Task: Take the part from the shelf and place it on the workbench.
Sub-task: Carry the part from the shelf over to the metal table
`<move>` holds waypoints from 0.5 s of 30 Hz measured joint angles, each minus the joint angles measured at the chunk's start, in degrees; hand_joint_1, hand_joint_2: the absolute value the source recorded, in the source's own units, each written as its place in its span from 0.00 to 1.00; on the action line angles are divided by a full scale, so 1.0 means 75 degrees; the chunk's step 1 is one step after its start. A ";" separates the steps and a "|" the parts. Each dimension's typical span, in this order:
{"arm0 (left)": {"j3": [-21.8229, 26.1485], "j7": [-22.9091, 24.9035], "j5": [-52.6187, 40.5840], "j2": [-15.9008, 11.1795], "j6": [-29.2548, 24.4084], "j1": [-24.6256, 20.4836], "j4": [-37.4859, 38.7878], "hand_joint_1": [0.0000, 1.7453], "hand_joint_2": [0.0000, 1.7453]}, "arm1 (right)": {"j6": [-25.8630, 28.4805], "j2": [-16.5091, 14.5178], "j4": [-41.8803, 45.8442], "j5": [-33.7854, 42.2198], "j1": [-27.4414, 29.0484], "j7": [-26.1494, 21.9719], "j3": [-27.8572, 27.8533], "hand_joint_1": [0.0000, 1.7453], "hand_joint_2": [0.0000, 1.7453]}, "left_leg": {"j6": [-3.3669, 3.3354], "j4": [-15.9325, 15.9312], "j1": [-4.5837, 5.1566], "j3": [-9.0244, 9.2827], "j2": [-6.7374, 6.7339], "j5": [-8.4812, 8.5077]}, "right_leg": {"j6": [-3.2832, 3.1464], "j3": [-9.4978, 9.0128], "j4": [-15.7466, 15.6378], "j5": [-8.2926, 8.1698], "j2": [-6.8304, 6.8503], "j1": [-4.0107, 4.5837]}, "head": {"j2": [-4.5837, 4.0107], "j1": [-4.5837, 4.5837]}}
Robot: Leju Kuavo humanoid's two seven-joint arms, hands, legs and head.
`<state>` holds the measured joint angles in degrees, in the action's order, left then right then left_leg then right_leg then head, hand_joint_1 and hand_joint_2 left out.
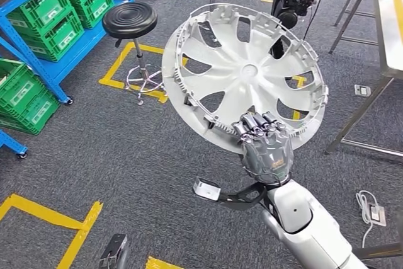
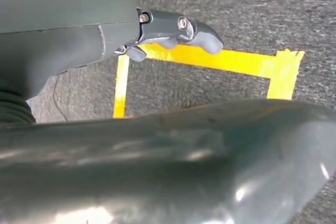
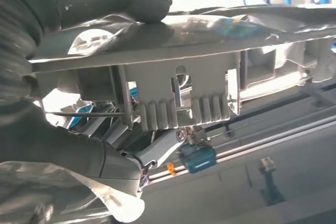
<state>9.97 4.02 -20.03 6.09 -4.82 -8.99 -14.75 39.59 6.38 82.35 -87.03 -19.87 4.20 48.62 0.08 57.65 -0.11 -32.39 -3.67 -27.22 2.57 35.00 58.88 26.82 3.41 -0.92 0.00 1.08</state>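
part in right hand, workbench at the frame's right edge.
head view: right hand [image 1: 264, 145] grips the near rim of the wheel cover [image 1: 245, 74], held centre frame over carpet; workbench [image 1: 386, 14] upper right. left wrist view: left hand [image 2: 174, 30] hangs low, fingers empty, curl unclear. right wrist view: thumb and fingers pinch the rim.

I see the hubcap [image 1: 245, 77] held up in my right hand [image 1: 266, 149], above the floor [image 1: 142, 174]. Stool [image 1: 130, 20] behind-left, shelf [image 1: 43, 61] with crates [image 1: 45, 20] far left, desk [image 1: 387, 17] right.
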 joint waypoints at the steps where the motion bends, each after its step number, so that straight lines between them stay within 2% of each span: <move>1: 0.0000 0.0000 0.0002 -0.0001 -0.0001 0.0001 0.0000 0.00 0.00 | 0.0001 0.0000 0.0002 0.0000 0.0001 0.0005 -0.0001 1.00 1.00 | 0.0027 0.0017 0.0013 -0.0002 -0.0045 -0.0006 | -0.0074 0.0000 0.0015 -0.0001 -0.0045 0.0013 | 0.0000 -0.0002; 3: 0.0000 0.0000 0.0004 0.0000 -0.0006 -0.0002 0.0000 0.00 0.00 | 0.0001 0.0001 0.0004 0.0000 0.0001 0.0016 -0.0004 1.00 1.00 | 0.0083 0.0053 -0.0012 0.0001 -0.0081 -0.0058 | -0.0188 0.0033 0.0026 -0.0020 -0.0190 0.0010 | 0.0000 -0.0019; 4: 0.0000 0.0000 0.0004 -0.0001 -0.0011 -0.0007 0.0000 0.00 0.00 | 0.0001 0.0001 0.0003 0.0000 -0.0002 0.0020 -0.0004 1.00 1.00 | 0.0113 0.0178 -0.0032 -0.0043 0.0006 -0.0171 | -0.0241 0.0038 0.0018 -0.0036 -0.0256 0.0001 | 0.0000 -0.0022; 5: 0.0001 0.0001 0.0002 -0.0003 -0.0016 -0.0010 0.0000 0.00 0.00 | 0.0001 0.0000 0.0003 0.0000 -0.0005 0.0023 -0.0004 1.00 1.00 | 0.0142 0.0459 -0.0048 -0.0154 0.0132 -0.0363 | -0.0290 0.0036 0.0009 -0.0050 -0.0320 -0.0010 | 0.0000 -0.0032; 7: 0.0007 0.0007 0.0002 -0.0005 -0.0026 0.0004 0.0000 0.00 0.00 | 0.0000 -0.0001 0.0002 0.0000 -0.0006 0.0022 -0.0003 1.00 1.00 | 0.0168 0.1429 -0.0061 -0.0568 0.0364 -0.0860 | -0.0355 0.0039 0.0004 -0.0067 -0.0456 -0.0006 | 0.0000 -0.0049; 8: 0.0010 0.0020 0.0004 -0.0006 -0.0031 0.0018 0.0000 0.00 0.00 | -0.0001 -0.0002 0.0002 0.0000 -0.0003 0.0021 -0.0002 1.00 1.00 | 0.0164 0.1923 -0.0060 -0.0794 0.0397 -0.1042 | -0.0368 0.0041 0.0005 -0.0070 -0.0536 0.0007 | 0.0000 -0.0055; 9: 0.0013 0.0034 0.0007 -0.0007 -0.0036 0.0031 0.0000 0.00 0.00 | -0.0001 -0.0002 0.0001 0.0000 0.0000 0.0020 -0.0001 1.00 1.00 | 0.0147 0.2222 -0.0057 -0.0941 0.0408 -0.1090 | -0.0377 0.0040 0.0006 -0.0074 -0.0622 0.0024 | 0.0000 -0.0056; 10: 0.0017 0.0047 0.0008 -0.0009 -0.0042 0.0040 0.0000 0.00 0.00 | -0.0001 -0.0002 0.0001 0.0000 0.0002 0.0020 -0.0001 1.00 1.00 | 0.0114 0.2253 -0.0051 -0.0976 0.0421 -0.0994 | -0.0381 0.0038 0.0007 -0.0077 -0.0712 0.0040 | 0.0000 -0.0056; 11: 0.0022 0.0058 0.0006 -0.0016 -0.0047 0.0044 0.0000 0.00 0.00 | -0.0001 -0.0002 0.0001 0.0000 0.0004 0.0020 -0.0001 1.00 1.00 | 0.0063 0.1995 -0.0037 -0.0880 0.0455 -0.0766 | -0.0385 0.0035 0.0007 -0.0082 -0.0803 0.0052 | 0.0000 -0.0055; 12: 0.0029 0.0061 0.0002 -0.0030 -0.0050 0.0044 0.0000 0.00 0.00 | -0.0001 -0.0003 0.0001 0.0000 0.0005 0.0020 -0.0001 1.00 1.00 | -0.0006 0.1498 -0.0014 -0.0676 0.0547 -0.0453 | -0.0385 0.0033 0.0007 -0.0088 -0.0892 0.0057 | 0.0000 -0.0055; 13: 0.0039 0.0064 -0.0001 -0.0053 -0.0051 0.0043 0.0000 0.00 0.00 | -0.0001 -0.0004 0.0001 0.0000 0.0007 0.0020 -0.0001 1.00 1.00 | -0.0090 0.0980 0.0003 -0.0453 0.0722 -0.0210 | -0.0377 0.0038 0.0008 -0.0096 -0.0970 0.0058 | 0.0000 -0.0050; 14: 0.0049 0.0066 -0.0004 -0.0075 -0.0052 0.0045 0.0000 0.00 0.00 | -0.0001 -0.0006 0.0001 0.0000 0.0010 0.0020 -0.0001 1.00 1.00 | -0.0155 0.0550 0.0017 -0.0270 0.0884 -0.0036 | -0.0361 0.0050 0.0010 -0.0108 -0.1043 0.0048 | 0.0000 -0.0049; 15: 0.0056 0.0068 -0.0005 -0.0095 -0.0053 0.0046 0.0000 0.00 0.00 | -0.0001 -0.0007 0.0001 0.0000 0.0013 0.0021 0.0000 1.00 1.00 | -0.0205 0.0280 0.0033 -0.0155 0.1006 0.0041 | -0.0331 0.0074 0.0011 -0.0125 -0.1111 0.0027 | 0.0000 -0.0058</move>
<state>10.39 4.54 -20.06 5.38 -5.22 -8.65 -14.75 39.58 6.32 82.36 -87.03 -19.77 4.36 48.62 -1.46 59.75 0.14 -33.56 3.88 -26.91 0.09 35.56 58.96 25.88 -4.93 -0.71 0.00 0.65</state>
